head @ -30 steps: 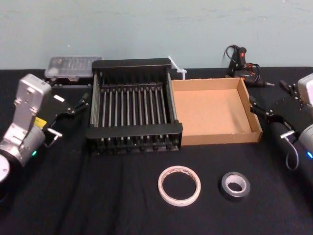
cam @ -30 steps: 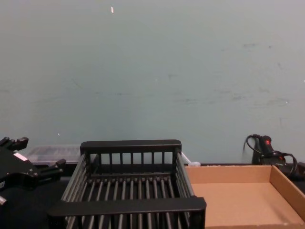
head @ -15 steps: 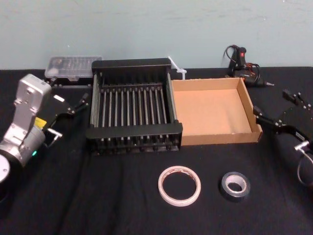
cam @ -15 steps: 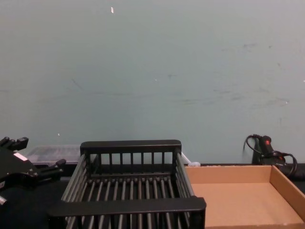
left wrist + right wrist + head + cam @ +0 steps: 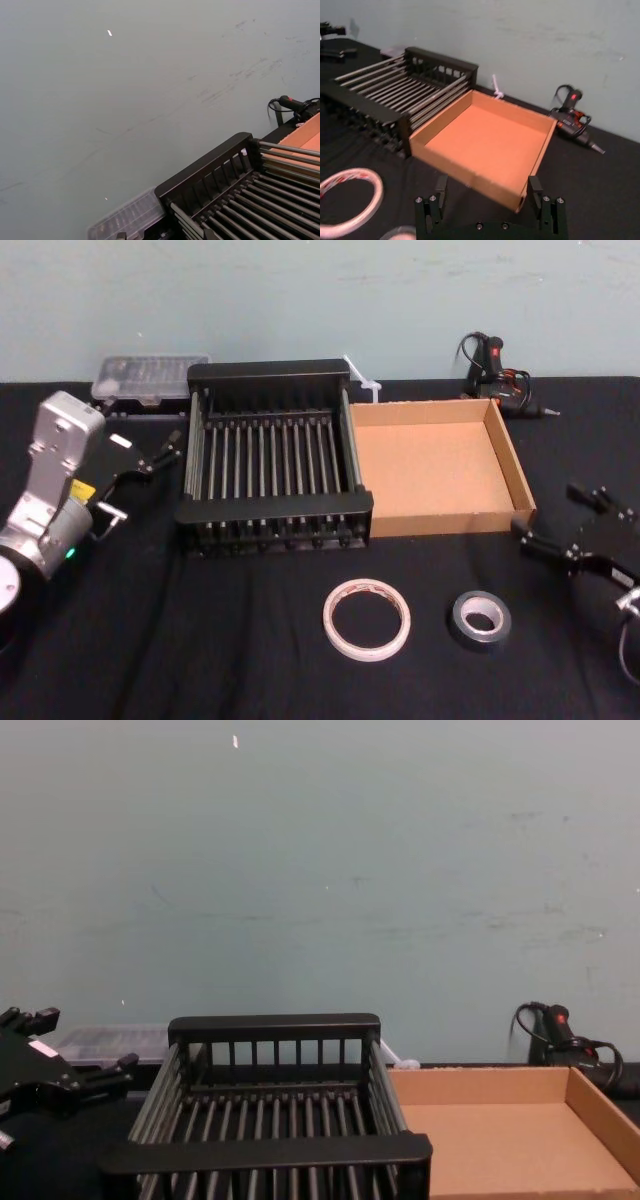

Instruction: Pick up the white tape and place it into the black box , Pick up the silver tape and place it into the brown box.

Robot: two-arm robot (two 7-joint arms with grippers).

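Notes right pincer point(image 5: 550, 515) spread open and empty, raised beside the brown box point(image 5: 510, 455), near the silver tape point(image 5: 455, 625); left pincer point(image 5: 160, 453) open, parked by the black box point(image 5: 275, 508). Finds white tape point(image 5: 367, 654) and silver tape flat on the tabletop point(image 5: 200, 640), boxes empty: both picks outstanding.

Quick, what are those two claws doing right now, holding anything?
Left gripper: open, empty, beside the black box.
Right gripper: open, empty, by the brown box.

silver tape point(image 5: 480, 618): bare table point(image 5: 200, 640) around | white tape point(image 5: 366, 619) near | brown box point(image 5: 450, 523) wall behind
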